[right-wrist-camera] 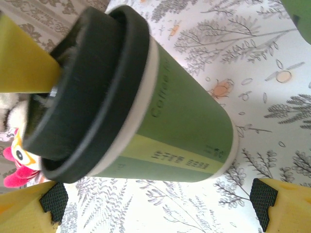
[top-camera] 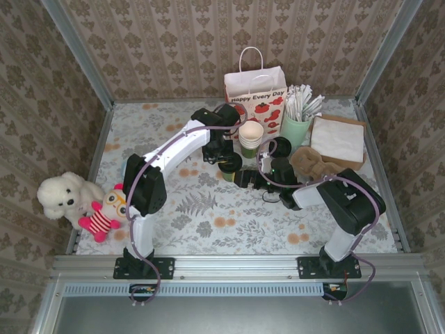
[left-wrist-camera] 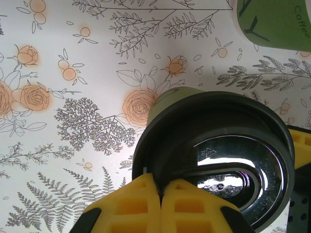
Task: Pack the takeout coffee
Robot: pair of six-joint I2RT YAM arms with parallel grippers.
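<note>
Top external view: the coffee [top-camera: 229, 165] stands upright near the middle of the desk [top-camera: 174, 223], just near of the cup stack [top-camera: 250, 136] and the paper bag [top-camera: 255, 94] at the far side. The left end effector [top-camera: 221, 152] hangs over it from the far left, and the right end effector [top-camera: 245, 178] faces it from the right.

Left wrist view: the left end effector [left-wrist-camera: 160, 190] has its yellow fingers [left-wrist-camera: 133, 206] pressed together with no gap. Their tips sit at the rim of the black lid [left-wrist-camera: 218, 160], so they rest on the lid rather than clasp it.

Right wrist view: one finger of the left end effector [right-wrist-camera: 24, 65] bears on the lid top. The right end effector [right-wrist-camera: 155, 200] is spread wide, one fingertip [right-wrist-camera: 51, 200] level with the lid and the other [right-wrist-camera: 265, 206] level with the base. The coffee [right-wrist-camera: 184, 126] lies just ahead of the jaws and is untouched by them, and the right end effector holds nothing.

Handling, as a judgement: a paper cup is light and its wall dents under a hard squeeze. If it is filled, it would be top-heavy and prone to spilling. The lid looks glossy and is only snapped on, so lifting by it risks popping it off. The green wall below the lid rim, taken from two opposite sides with moderate force and kept upright, seems the safer hold
</note>
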